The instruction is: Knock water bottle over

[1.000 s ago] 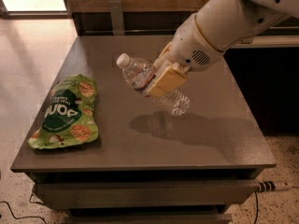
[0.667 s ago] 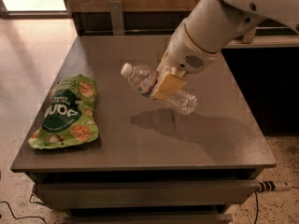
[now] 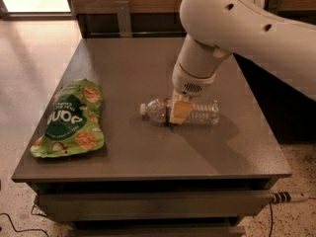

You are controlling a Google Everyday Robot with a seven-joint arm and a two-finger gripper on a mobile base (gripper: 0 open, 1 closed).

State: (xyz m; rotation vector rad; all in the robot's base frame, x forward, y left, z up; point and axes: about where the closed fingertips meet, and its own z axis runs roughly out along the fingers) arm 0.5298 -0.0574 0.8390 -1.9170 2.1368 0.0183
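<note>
Single view, set high at the front side of the table (image 3: pixel 148 157), looking steeply down and across it toward the far wall. Close in: the tabletop fills most of the frame, drawer front along the bottom, floor (image 3: pixel 34 48) at upper left. The arm (image 3: pixel 237 28) enters from upper right, near the lens. The gripper (image 3: pixel 178 113) sits just right of centre, down at the lying water bottle (image 3: pixel 202 113).

Water bottle (image 3: pixel 202 113): lies on its side right of the table's (image 3: pixel 123 65) middle, cap toward the left edge.
Gripper (image 3: pixel 177 113): down across the bottle's middle, touching it.
Snack bag (image 3: pixel 69 120): flat near the left edge.
</note>
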